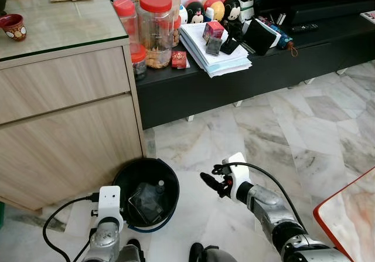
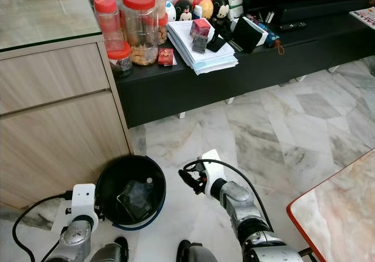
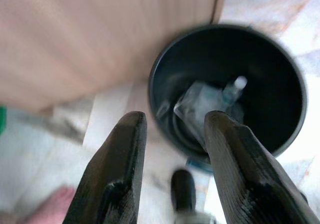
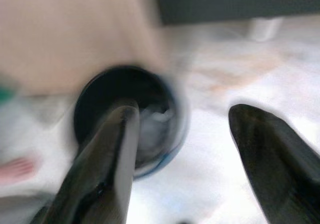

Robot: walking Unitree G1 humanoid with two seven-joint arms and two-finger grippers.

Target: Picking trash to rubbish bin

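— Rubbish bin (image 1: 146, 191): where is it seen?

— It is seen on the marble floor (image 1: 281, 127), just beside the wooden cabinet (image 1: 64, 121). It is round and black, and clear crumpled plastic trash (image 1: 145, 202) with a small bottle (image 3: 234, 87) is held inside it.

— How are the grippers placed?

— The left gripper (image 3: 172, 169) is held above the bin's near rim, its two black fingers parted and nothing between them. The right gripper (image 1: 214, 184) is held over the floor, just beside the bin on the right, its fingers spread wide apart and empty; its wrist picture is blurred.

— Can any writing be read?

— None can be made out. On the low black console (image 1: 246, 74), clear jars with red and orange lids (image 1: 155, 27) are seen, a small red packet (image 1: 179, 58) leaning by them, but its print is too small to be read. A stack of papers (image 1: 214, 54) with small boxes on top, round cartoon figures (image 1: 205, 9) and a remote (image 1: 304, 27) are also seen. A red patterned cup (image 1: 13, 26) is stood on the cabinet's glass top.
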